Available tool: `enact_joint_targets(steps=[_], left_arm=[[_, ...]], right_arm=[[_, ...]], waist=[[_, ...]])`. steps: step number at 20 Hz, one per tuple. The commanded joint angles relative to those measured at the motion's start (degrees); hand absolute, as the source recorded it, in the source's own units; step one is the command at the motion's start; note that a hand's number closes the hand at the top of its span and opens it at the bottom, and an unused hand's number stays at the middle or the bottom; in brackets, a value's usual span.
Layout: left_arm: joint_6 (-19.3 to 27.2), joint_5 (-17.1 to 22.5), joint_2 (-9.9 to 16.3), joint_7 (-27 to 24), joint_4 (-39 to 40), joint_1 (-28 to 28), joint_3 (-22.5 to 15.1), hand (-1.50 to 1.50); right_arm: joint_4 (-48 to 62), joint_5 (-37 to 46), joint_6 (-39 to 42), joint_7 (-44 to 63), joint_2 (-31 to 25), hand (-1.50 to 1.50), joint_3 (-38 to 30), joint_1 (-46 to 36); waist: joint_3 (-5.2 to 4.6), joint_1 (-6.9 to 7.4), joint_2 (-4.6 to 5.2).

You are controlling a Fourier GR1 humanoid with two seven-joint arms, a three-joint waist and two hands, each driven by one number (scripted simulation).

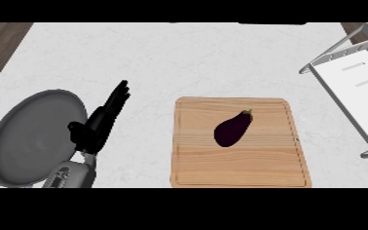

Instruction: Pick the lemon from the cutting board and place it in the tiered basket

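The left hand [101,119], fingers straight and holding nothing, should curl around the dark purple eggplant [233,128] on the wooden cutting board [201,165] to its right, since no lemon shows.

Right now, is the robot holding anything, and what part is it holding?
No, nothing is held. The left hand is open with straight fingers, beside the grey plate. The eggplant lies untouched on the cutting board.

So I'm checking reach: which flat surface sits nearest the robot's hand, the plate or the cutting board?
The grey plate: it lies right beside the left hand, while the wooden cutting board carrying the eggplant sits farther right.
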Motion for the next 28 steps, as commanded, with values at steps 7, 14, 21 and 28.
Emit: enact_joint_targets(steps=[7, 14, 21, 28], left_arm=[[0.39, -0.51, -0.81, 0.74, -0.64, 0.66, 1.1, 0.0], [-3.12, 1.66, 3.4, 1.77, -2.33, 0.66, 3.91, 0.0], [1.84, -1.57, -0.93, 0.71, -2.07, 3.49, 1.62, 0.0], [0.75, 0.62, 1.52, 1.7, -2.92, 3.04, 5.24, 0.0]], right_arm=[[1.71, -6.73, -7.56, 1.82, 2.33, -1.5, -6.83, -2.12], [-1.55, 2.01, -20.35, 1.81, -5.4, -1.5, -4.91, 3.43], [-14.43, 3.41, -28.83, 4.07, -9.55, -1.5, -8.59, 14.36], [-31.98, -7.19, -23.55, 1.74, -9.41, -1.5, -23.07, 33.11]], waist=[[-0.03, -0.7, -0.28], [-0.06, -1.28, -0.47], [-0.11, -3.96, -1.23], [-0.02, -6.5, -1.64]])
